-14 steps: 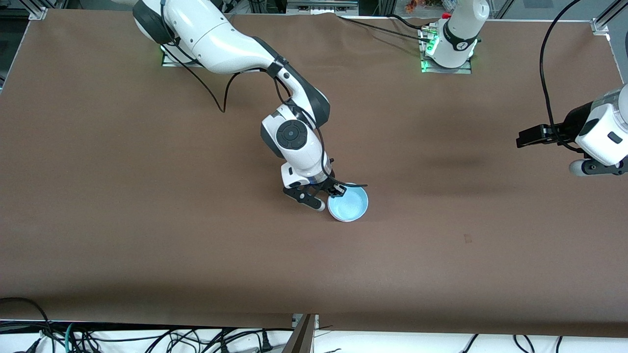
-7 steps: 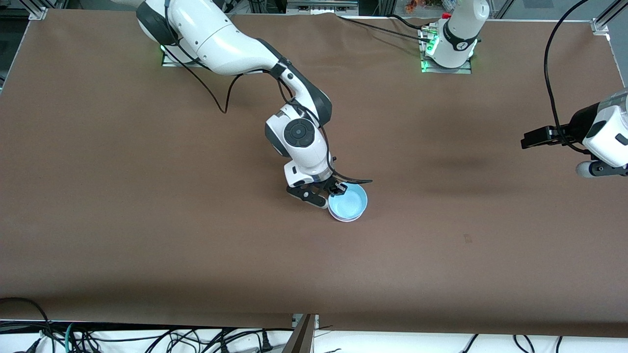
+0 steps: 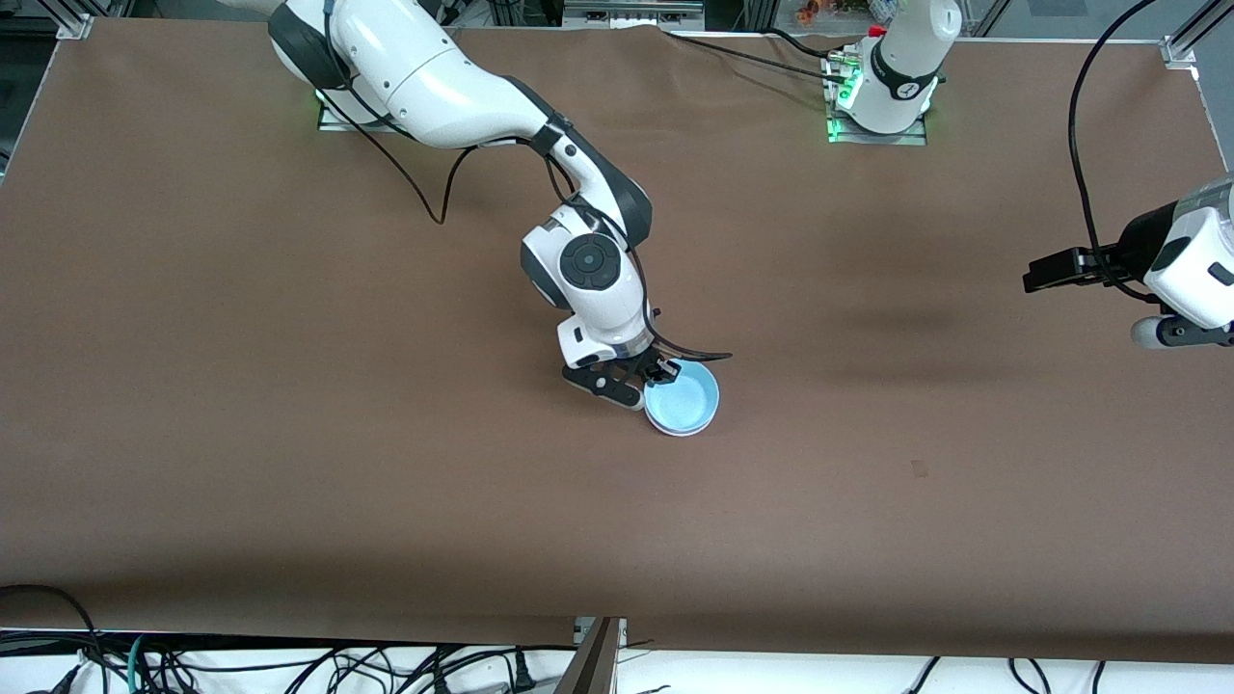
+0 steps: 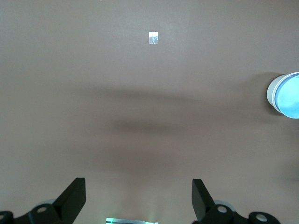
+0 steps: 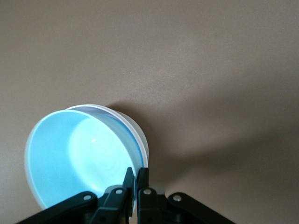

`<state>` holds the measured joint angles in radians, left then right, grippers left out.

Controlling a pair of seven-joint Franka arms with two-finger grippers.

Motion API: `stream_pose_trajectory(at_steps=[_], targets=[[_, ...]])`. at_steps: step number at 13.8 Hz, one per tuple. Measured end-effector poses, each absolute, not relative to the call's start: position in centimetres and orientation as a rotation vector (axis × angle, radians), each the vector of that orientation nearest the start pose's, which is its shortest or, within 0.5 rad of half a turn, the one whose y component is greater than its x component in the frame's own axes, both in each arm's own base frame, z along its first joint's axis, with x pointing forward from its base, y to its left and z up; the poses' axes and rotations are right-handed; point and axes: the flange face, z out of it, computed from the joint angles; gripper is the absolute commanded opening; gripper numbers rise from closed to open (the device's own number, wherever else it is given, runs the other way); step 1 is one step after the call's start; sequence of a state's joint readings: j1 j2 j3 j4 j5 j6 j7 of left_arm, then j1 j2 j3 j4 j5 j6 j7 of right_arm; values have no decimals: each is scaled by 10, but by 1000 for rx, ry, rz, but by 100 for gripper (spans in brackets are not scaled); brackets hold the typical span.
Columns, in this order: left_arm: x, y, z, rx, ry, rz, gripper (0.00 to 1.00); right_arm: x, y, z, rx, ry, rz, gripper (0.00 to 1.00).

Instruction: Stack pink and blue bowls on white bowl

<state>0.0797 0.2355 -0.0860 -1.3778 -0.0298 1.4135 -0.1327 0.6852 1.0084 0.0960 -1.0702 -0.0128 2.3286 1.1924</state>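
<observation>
Right gripper (image 3: 648, 378) low at mid tabletop (image 3: 289, 434), jaws clamped on blue bowl (image 3: 682, 399) rim, seating it in stack; white rim shows beneath, pink bowl not discernible; left gripper (image 4: 138, 198) waits toward left arm's end, jaws apart

1. A brown table cover (image 3: 289, 434) spans nearly the whole front view; its surface is matte and faintly creased.
2. Aluminium frame rails (image 3: 1181, 48) stand at the corners farthest from the front camera.
3. A tangle of black cables (image 3: 241, 665) lies on the pale floor below the near edge.
4. Soft elongated shadows (image 3: 897, 323) cross the cover; lighting is even, from overhead.
</observation>
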Motion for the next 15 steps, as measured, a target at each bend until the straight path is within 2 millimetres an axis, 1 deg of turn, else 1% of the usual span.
stream_pose_trajectory(at_steps=[1, 2, 3, 4, 5, 6, 7, 8, 9, 10, 11, 12, 13, 14, 15], targets=[[606, -1, 565, -3155, -198, 320, 100, 587, 542, 237, -2816, 657, -125, 55], [606, -1, 565, -3155, -198, 320, 100, 588, 542, 238, -2816, 659, -126, 59], [606, -1, 565, -3155, -198, 320, 100, 589, 540, 239, -2817, 662, -127, 71], [606, -1, 565, -3155, -198, 320, 100, 591, 538, 242, -2827, 668, -123, 98], [606, -1, 565, -3155, -198, 320, 100, 593, 535, 246, -2837, 675, -117, 100], [606, -1, 566, -3155, -198, 320, 100, 598, 532, 255, -2839, 678, -121, 100], [606, -1, 566, -3155, -198, 320, 100, 605, 525, 272, -2849, 668, -127, 100], [606, -1, 565, -3155, -198, 320, 100, 612, 515, 294, -2868, 642, -130, 100], [606, -1, 566, -3155, -198, 319, 100, 622, 499, 320, -2894, 609, -133, 100], [606, -1, 565, -3155, -198, 319, 100, 635, 471, 347, -2934, 561, -126, 100], [606, -1, 565, -3155, -199, 320, 100, 652, 434, 367, -2980, 504, -102, 100], [606, -1, 565, -3155, -198, 320, 100, 670, 391, 384, -3012, 445, -69, 100], [606, -1, 565, -3155, -198, 320, 100, 684, 353, 396, -3026, 400, -38, 100], [607, -1, 565, -3155, -197, 320, 100, 692, 323, 406, -3035, 379, -10, 100], [607, -1, 565, -3155, -197, 321, 100, 694, 305, 414, -3045, 372, 25, 100]])
